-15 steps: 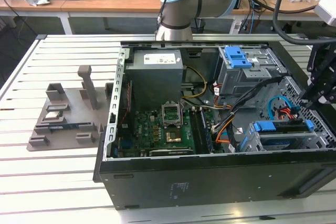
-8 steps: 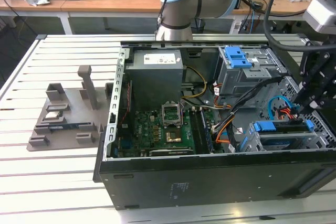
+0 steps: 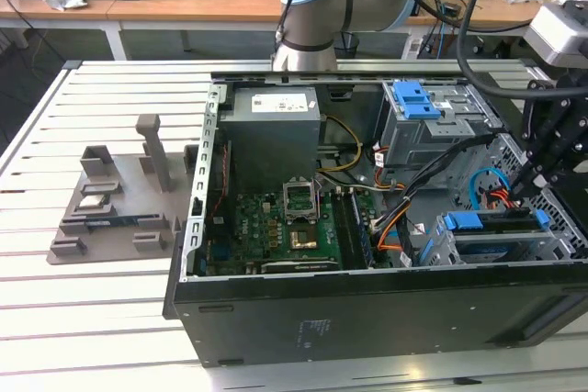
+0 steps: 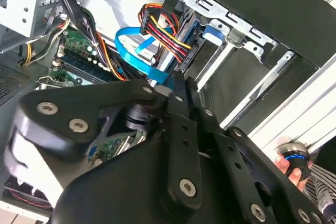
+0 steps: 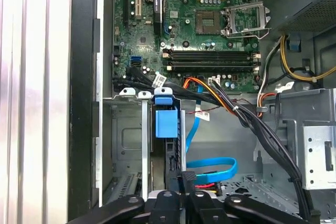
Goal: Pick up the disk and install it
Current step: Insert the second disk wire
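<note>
The disk (image 3: pixel 496 224) sits on edge in the lower bay at the front corner of the open computer case, on the exterior view's right. Its blue carrier bracket (image 5: pixel 167 121) stands between the bay's metal rails, and the bracket (image 4: pixel 212 31) also appears in the second wrist view. My black gripper (image 3: pixel 525 190) reaches down from the exterior view's right to the disk's inner end. In both wrist views the gripper (image 5: pixel 188 178) (image 4: pixel 181 85) has its tips close together, shut, right beside the disk's edge, with nothing visible between them. A red, yellow and black cable plug (image 4: pixel 165 30) lies at that same end.
The grey power supply box (image 3: pixel 274 130) and the green motherboard (image 3: pixel 276 227) fill the case's left part in the exterior view. A metal drive cage with a blue clip (image 3: pixel 413 98) stands behind the bay. A blue flat cable (image 5: pixel 212 163) and black cable bundles (image 5: pixel 262 129) cross nearby. A grey fixture (image 3: pixel 119 199) rests on the slatted table. A hand (image 4: pixel 291 163) holds a round button.
</note>
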`<state>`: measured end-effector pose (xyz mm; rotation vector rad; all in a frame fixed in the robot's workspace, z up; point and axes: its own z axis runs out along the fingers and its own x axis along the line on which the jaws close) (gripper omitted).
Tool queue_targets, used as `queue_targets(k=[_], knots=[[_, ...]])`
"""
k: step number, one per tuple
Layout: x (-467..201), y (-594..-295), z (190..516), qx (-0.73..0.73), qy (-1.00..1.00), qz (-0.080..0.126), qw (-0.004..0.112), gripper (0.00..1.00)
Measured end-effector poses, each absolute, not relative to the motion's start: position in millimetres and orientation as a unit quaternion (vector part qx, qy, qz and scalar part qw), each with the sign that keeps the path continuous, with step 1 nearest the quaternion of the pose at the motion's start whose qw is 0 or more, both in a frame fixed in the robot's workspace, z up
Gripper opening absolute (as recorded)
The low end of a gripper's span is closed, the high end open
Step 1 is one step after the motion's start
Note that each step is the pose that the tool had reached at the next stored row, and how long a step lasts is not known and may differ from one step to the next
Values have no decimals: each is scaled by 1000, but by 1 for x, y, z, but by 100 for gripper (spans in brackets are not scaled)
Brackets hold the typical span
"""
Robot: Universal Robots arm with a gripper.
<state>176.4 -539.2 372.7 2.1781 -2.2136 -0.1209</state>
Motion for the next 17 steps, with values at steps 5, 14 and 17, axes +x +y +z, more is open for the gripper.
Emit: queue_targets(k=[5, 14, 17], knots=[[176, -541, 373, 701, -712, -39, 17, 11], [171, -549, 356, 702, -711, -38, 19, 11], [168, -550, 358, 704, -709, -37, 18, 11]])
